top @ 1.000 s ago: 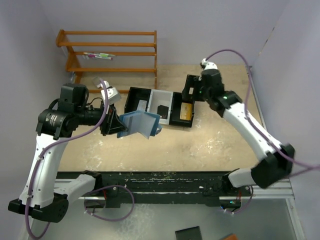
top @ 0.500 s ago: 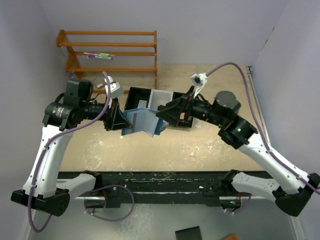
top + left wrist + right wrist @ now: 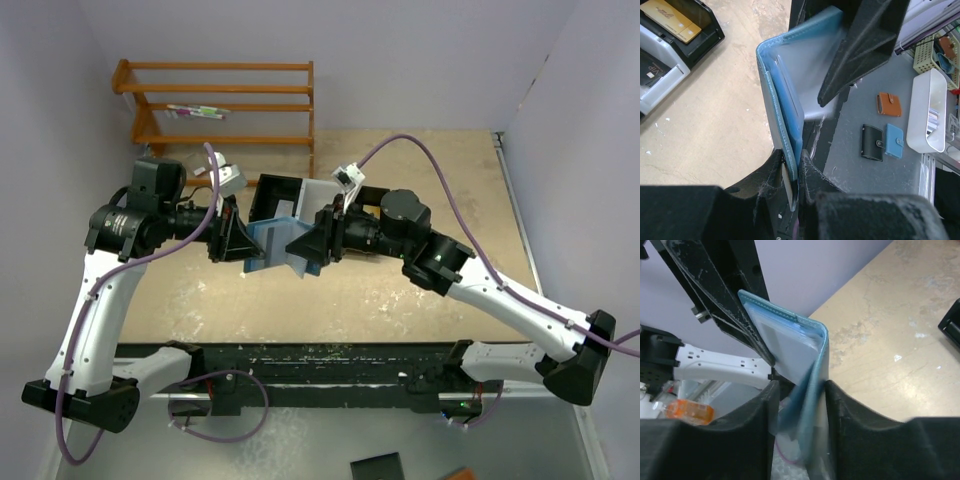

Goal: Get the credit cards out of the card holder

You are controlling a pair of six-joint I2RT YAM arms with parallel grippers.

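Observation:
The blue card holder [image 3: 272, 246] hangs half folded above the table between both arms. My left gripper [image 3: 238, 245] is shut on its left edge; in the left wrist view the fingertips [image 3: 810, 172] pinch the blue holder [image 3: 785, 105] with a pale strip beside it. My right gripper [image 3: 305, 246] straddles the holder's other flap [image 3: 812, 370]; the jaws stand apart, a gap shows on one side, and the flap is blurred. Pale grey pockets [image 3: 790, 347] show inside. One gold credit card [image 3: 670, 15] lies in the tray's black end compartment.
The black-and-white tray [image 3: 272, 196] sits just behind the holder, partly under my right arm, with a dark card [image 3: 652, 70] in its grey compartment. A wooden rack [image 3: 215, 100] stands at the back left. Purple walls close in on both sides.
My right arm has swung from the tray's right end over to the holder, and its jaws have narrowed around the holder's flap. The left gripper has lifted a little and kept its grip.

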